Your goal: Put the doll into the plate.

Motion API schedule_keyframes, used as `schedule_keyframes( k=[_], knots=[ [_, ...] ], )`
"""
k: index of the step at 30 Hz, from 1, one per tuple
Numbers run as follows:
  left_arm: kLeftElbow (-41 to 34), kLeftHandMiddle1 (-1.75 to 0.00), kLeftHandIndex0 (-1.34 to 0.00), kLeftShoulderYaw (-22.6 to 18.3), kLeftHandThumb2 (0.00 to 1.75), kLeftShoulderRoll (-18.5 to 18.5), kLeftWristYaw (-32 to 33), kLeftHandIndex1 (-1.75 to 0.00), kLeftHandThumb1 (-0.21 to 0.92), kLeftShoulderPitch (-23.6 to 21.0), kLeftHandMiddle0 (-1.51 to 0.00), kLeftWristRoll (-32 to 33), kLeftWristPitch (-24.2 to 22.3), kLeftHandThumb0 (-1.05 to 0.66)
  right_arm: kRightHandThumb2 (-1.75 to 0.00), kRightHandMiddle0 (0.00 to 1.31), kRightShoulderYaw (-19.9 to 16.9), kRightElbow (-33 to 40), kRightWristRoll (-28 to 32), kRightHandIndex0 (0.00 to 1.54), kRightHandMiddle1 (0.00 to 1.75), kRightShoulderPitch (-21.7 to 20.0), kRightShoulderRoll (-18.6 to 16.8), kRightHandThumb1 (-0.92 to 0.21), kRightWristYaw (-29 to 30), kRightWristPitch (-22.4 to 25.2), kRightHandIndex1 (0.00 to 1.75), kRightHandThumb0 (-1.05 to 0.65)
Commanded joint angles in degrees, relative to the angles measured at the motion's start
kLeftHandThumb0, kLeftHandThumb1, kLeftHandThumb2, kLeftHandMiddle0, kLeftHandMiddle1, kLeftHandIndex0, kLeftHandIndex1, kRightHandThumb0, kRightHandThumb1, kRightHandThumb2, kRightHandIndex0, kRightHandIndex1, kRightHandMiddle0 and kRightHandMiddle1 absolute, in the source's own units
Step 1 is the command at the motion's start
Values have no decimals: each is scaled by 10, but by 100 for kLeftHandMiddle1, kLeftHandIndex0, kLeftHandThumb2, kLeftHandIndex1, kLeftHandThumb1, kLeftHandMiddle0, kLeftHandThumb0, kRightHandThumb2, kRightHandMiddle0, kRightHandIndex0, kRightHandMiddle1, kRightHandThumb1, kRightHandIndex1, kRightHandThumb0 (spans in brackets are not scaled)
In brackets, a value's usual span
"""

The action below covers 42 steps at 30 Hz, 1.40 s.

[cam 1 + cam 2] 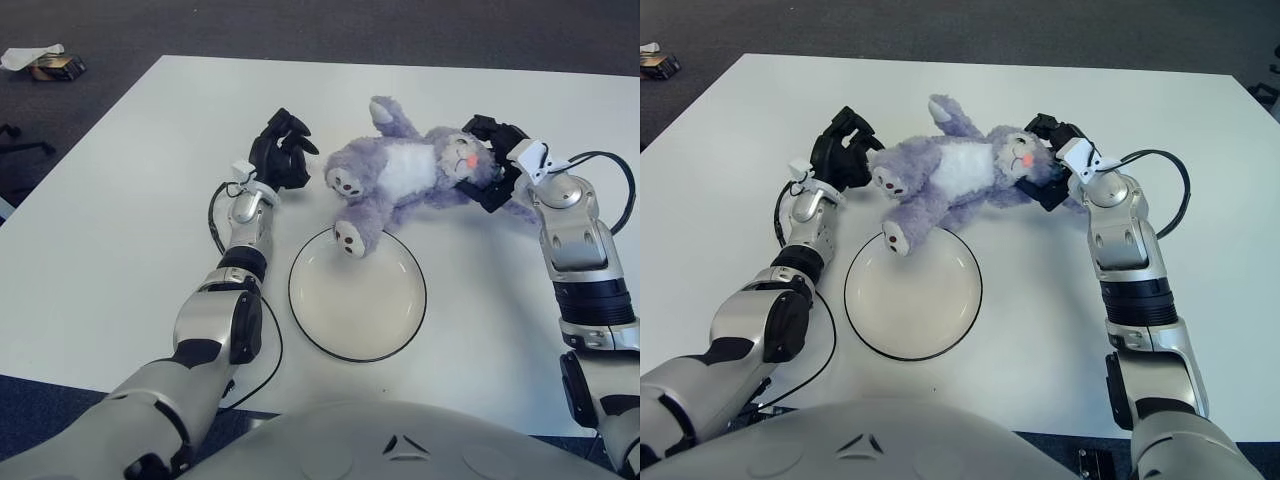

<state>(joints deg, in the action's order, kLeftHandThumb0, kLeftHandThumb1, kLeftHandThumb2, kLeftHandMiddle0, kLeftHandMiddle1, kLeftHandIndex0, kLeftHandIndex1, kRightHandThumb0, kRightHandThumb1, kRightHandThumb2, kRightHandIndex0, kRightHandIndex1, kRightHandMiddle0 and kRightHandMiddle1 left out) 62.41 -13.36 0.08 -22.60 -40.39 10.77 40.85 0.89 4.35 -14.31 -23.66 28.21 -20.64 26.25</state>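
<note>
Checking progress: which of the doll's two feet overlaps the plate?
The lower foot, overlapping the plate's far rim; the other is beside the left hand.

Both eyes sit on the robot's head, looking forward and down toward twelve o'clock, close over the white counter [120,200] (nearly the same scene, slightly offset sideways), chest at six o'clock.

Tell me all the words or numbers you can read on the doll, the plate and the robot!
There are none to read.
Doll: no tag or writing shows.
Plate: plain, only a dark rim line.
Left robot hand and right robot hand: no readable labels.
Robot's chest: a small embossed mark with no letters.
Box on the floor: too small to read.
</note>
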Motion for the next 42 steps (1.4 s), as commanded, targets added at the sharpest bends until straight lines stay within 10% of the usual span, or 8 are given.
schedule_keyframes(
  k=[1, 25, 42],
  knots=[
    [21, -175, -43, 5, 123, 7, 15, -175, 40, 39, -44, -12, -9, -1, -168, 64, -13, 10, 6, 87, 175, -6, -5, 1, 14, 12, 169, 0],
    [21, -175, -40, 23, 119, 12, 38, -175, 43, 49, -42, -36, -17, -1, -156, 56, -87, 3, 35, 84, 175, -28, -107, -8, 186, -28, 163, 0],
    [29, -175, -40, 29, 119, 14, 35, -175, 43, 49, -42, -42, -9, -1, -159, 58, -109, 83, 70, 85, 175, -62, -122, -5, 186, 71, 163, 0]
  ],
)
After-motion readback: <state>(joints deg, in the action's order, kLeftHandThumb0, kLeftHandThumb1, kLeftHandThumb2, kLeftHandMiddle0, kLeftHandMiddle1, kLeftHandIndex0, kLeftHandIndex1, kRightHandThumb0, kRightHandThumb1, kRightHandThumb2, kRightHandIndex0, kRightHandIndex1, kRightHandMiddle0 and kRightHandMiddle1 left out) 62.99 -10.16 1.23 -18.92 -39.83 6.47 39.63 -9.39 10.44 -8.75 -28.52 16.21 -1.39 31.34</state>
